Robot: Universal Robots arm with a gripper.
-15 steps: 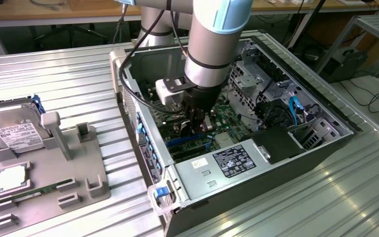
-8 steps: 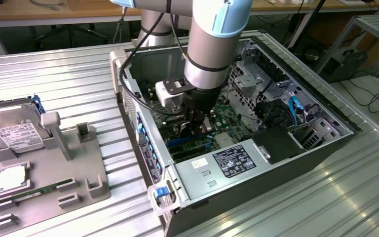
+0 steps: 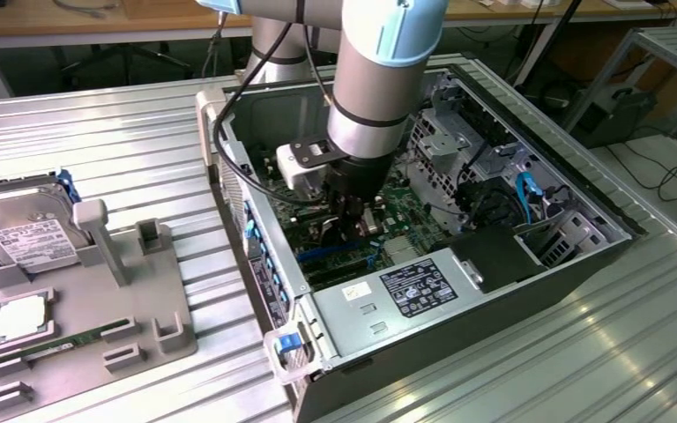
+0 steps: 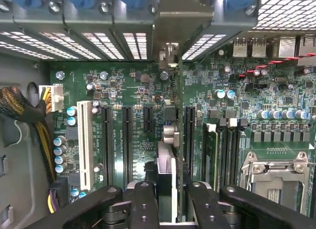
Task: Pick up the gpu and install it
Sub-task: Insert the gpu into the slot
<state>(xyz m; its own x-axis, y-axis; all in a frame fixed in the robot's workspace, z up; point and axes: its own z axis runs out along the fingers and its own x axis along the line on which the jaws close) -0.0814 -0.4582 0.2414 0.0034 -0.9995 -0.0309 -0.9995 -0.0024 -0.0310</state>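
Hanging inside the open black and silver computer case (image 3: 574, 198), the grey robot arm (image 3: 374, 79) carries its black tool (image 3: 356, 216) low over the green motherboard (image 4: 128, 86). In the wrist view the tool (image 4: 167, 202) is clenched on the gpu (image 4: 167, 174), a thin card seen edge-on with a silver metal end, pinched upright between the two black fingers (image 4: 144, 204). The card stands directly over the board, among the long black expansion slots (image 4: 126, 145), in line with the gap between two of them; whether its lower edge already touches a slot I cannot tell.

Judging by its build, the gpu is light and stiff but fragile: a bare circuit board with small parts that would not tolerate bending or sideways force. The flat faces near the top edge look like the sensible place to grip, as the tool does now, leaving the connector edge free.

On the ribbed metal counter (image 3: 127, 159) at the exterior view's left sits a grey parts holder (image 3: 138, 300) with a silver hard drive with a white label (image 3: 27, 233) and a narrow green memory stick (image 3: 50, 351).
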